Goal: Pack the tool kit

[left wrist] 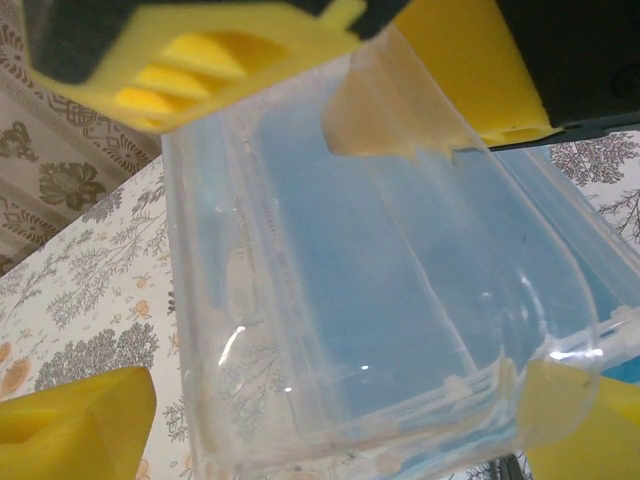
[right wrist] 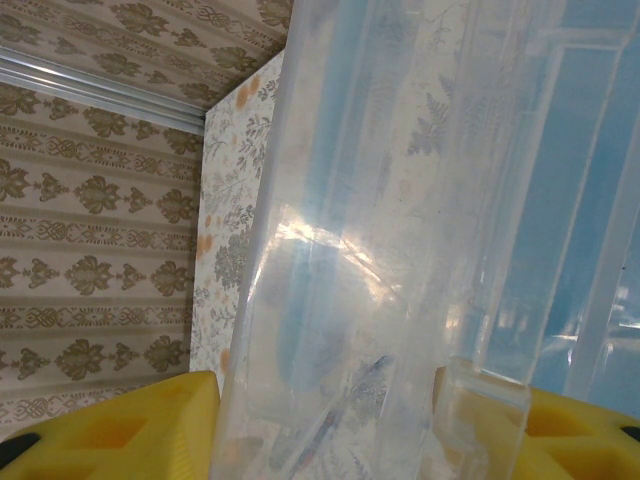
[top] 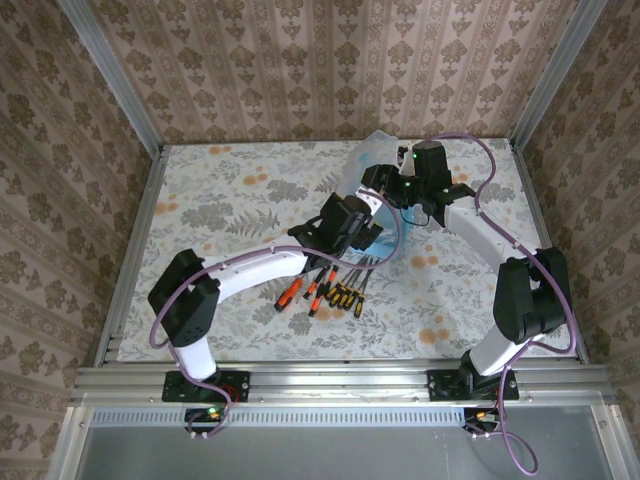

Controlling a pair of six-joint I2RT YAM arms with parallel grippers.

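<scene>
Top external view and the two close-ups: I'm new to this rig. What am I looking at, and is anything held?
The top external view looks down from above and behind two robot arms bolted at the table's near edge. On the flowered table lie several screwdrivers, not yet packed. Beyond them is a clear plastic case with blue inside. The close-ups come from a camera on each wrist; the yellow blocks are fingers. The right gripper looks clamped on the case. The left gripper is open, one finger either side of the case's edge.
</scene>
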